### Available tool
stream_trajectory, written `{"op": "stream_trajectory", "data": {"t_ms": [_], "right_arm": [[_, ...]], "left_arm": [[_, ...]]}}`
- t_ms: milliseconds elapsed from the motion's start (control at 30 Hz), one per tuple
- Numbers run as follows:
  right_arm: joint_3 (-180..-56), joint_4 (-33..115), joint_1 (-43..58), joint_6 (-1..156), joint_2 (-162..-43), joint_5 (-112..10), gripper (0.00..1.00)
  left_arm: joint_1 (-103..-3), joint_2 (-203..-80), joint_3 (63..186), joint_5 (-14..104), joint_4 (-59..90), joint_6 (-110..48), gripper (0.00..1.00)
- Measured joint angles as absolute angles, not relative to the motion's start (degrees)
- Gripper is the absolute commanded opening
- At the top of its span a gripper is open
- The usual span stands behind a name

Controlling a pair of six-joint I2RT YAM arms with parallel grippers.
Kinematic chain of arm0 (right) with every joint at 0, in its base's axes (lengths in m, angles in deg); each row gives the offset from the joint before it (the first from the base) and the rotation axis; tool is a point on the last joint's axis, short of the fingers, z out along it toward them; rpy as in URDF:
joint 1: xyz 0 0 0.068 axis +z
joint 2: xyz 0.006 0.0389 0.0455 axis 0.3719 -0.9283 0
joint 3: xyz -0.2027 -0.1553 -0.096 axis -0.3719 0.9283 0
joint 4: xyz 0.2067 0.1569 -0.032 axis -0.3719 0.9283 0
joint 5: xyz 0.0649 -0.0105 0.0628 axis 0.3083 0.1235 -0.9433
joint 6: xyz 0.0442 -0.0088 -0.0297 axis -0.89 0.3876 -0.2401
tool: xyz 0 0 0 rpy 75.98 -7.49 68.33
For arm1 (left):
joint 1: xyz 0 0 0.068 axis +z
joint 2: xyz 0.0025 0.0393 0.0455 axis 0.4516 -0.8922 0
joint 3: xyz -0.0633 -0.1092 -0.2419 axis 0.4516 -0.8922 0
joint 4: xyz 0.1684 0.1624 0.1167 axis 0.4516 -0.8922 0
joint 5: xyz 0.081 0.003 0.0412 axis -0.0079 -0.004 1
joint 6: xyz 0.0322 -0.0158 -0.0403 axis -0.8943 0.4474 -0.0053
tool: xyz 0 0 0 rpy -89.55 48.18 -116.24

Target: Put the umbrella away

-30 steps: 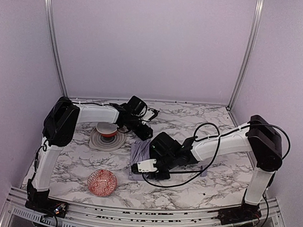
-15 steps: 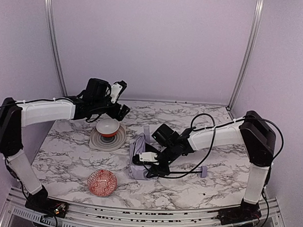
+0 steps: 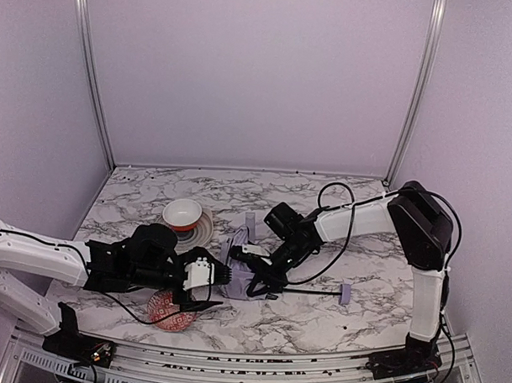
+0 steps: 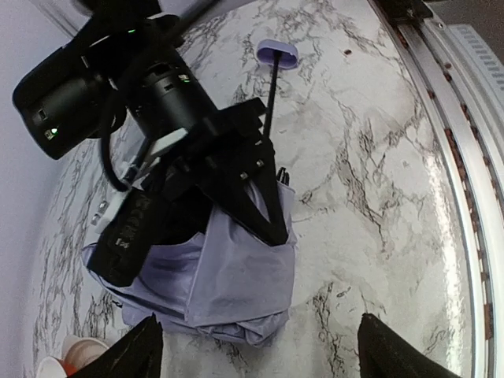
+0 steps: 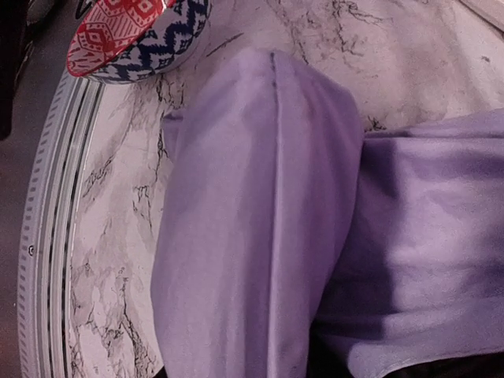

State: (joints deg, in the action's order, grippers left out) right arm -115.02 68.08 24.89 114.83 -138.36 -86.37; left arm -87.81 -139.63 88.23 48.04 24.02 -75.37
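The umbrella (image 3: 237, 262) lies partly folded in the middle of the table, a heap of pale lavender fabric (image 4: 236, 283). Its thin black shaft (image 3: 307, 291) runs right to a small lavender knob handle (image 3: 345, 293) (image 4: 277, 54). My right gripper (image 3: 260, 276) (image 4: 270, 228) comes in from the right, its black fingers narrowed to a V and shut on the fabric. The right wrist view is filled with the lavender fabric (image 5: 260, 220). My left gripper (image 3: 209, 288) (image 4: 268, 358) hovers just left of the fabric, jaws wide open and empty.
A red patterned bowl (image 3: 169, 313) (image 5: 134, 31) sits near the front edge, partly under my left arm. A white bowl (image 3: 182, 212) rests on a grey plate (image 3: 202, 233) behind. The metal rail (image 4: 445, 118) borders the table front.
My left arm has swung from the white bowl at the back to the front, its open jaws now facing the umbrella. The right gripper has turned in place on the fabric.
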Motion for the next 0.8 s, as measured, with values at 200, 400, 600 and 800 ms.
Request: {"op": "stream_trajectory", "data": {"t_ms": [200,400,600,800], "right_arm": [[-117.68,71.27,23.60,114.63,-140.94,-90.76,0.29],[-118.80,72.78,23.16,114.76,-141.84,-92.36,0.28],[-119.43,73.76,22.64,115.35,-142.17,-93.49,0.28],[-119.37,74.98,21.57,115.86,-142.17,-94.93,0.35]], "left_arm": [[-92.53,-147.71,87.70,54.24,30.14,-86.45,0.95],[-92.82,-161.18,91.53,62.24,37.22,-92.88,0.93],[-92.25,-167.32,95.24,66.09,39.45,-94.02,0.80],[-91.57,-168.17,96.60,65.30,37.72,-93.49,0.65]]}}
